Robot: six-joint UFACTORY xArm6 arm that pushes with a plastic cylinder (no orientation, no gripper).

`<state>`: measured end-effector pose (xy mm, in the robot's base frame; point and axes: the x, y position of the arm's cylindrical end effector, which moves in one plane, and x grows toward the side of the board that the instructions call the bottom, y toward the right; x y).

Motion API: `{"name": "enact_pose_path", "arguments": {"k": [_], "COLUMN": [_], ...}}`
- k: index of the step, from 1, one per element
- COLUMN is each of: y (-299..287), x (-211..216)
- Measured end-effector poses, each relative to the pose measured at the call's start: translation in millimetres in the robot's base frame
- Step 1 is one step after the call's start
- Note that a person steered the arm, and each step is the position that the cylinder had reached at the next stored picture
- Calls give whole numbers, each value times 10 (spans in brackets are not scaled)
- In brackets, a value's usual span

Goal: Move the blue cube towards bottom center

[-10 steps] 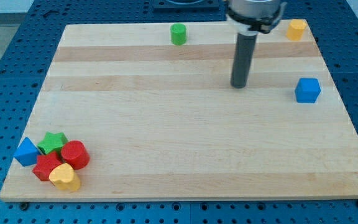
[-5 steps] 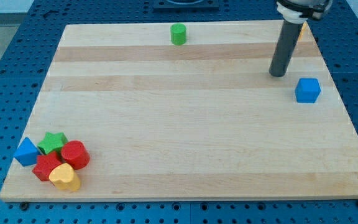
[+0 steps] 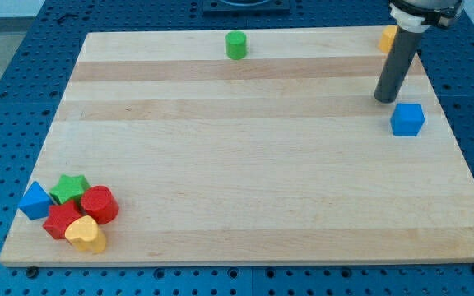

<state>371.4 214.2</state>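
Nearest us, five blocks huddled at the worktop [image 3: 245, 189] corner. Farther off, the blue cube [image 3: 407, 119] waited near the view's right edge; our tip [image 3: 384, 99], gripper-less, stood just above-left, apparently to push it down.

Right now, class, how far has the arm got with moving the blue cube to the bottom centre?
Done: nothing; the blue cube sits near the view's right edge. In hand: my tip stands just up-left of it, apparently not touching. Left: the whole push to bottom centre.
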Motion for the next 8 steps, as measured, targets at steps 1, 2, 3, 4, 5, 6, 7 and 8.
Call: {"name": "enact_pose_path", "arguments": {"k": [1, 2, 3, 4, 5, 6, 7, 8], "y": [139, 226, 313, 325, 178, -118, -445, -627], "x": [19, 68, 173, 355, 688, 1030, 1338, 1520]}}
